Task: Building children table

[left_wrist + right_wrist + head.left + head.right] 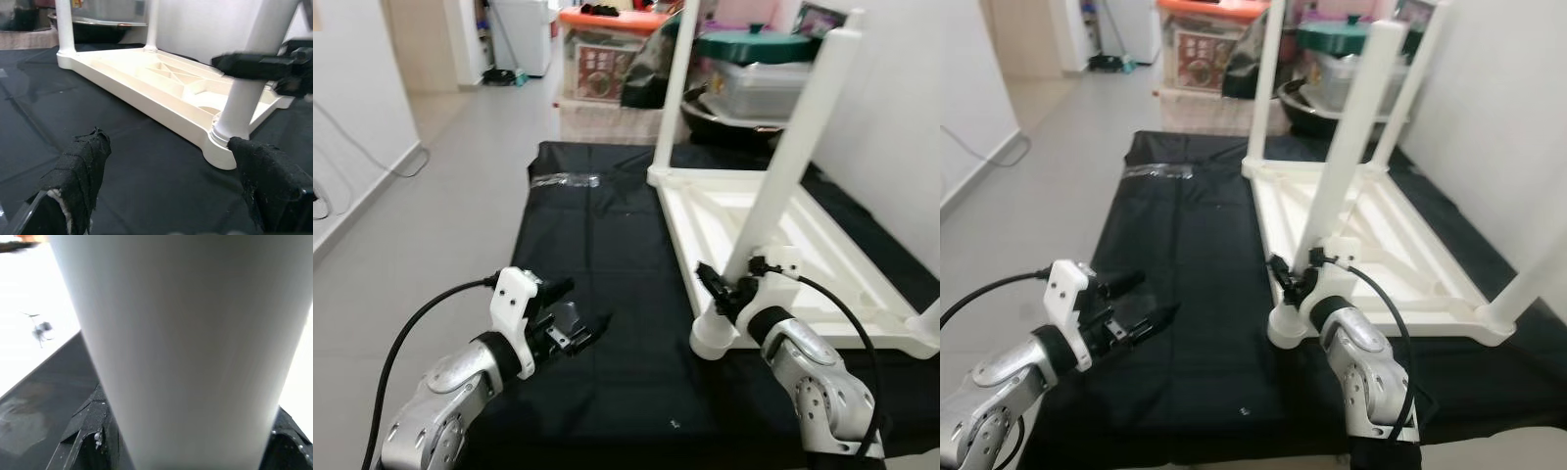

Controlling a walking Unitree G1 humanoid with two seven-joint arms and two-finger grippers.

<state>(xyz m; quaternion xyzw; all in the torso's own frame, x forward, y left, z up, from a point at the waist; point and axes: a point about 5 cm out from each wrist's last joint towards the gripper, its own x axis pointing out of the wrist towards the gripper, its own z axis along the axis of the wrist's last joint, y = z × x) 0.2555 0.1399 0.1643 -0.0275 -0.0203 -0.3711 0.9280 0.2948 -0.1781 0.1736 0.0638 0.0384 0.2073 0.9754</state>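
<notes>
Clenched around the near table leg (783, 166), my right pincer (729, 291) is gripping low on the white post, just above the round socket where the leg is meeting the upturned children's table (773, 230). Through my right wrist camera the leg (186, 347) is pressing close between my two black fingers (90, 431), one showing on each side of it. The table is lying upside down directly ahead of that pincer, its ribbed underside facing up, on a black cloth (597, 255) that is covering a raised work surface. Other white legs are standing up from its corners beyond my right pincer, one (675, 88) at the far corner on the left side.

Off to the left of the table, my left pincer (576, 328) is resting released on the cloth, well apart from the table's edge, its cloth-wrapped fingertips (80, 166) spread with nothing between them. My left wrist camera is looking across the cloth at the table's long rim and at my right pincer's black fingers on the leg.

Far beyond both pincers, storage boxes (607, 64) and a dark pan (729, 113) are sitting past the cloth's end.
</notes>
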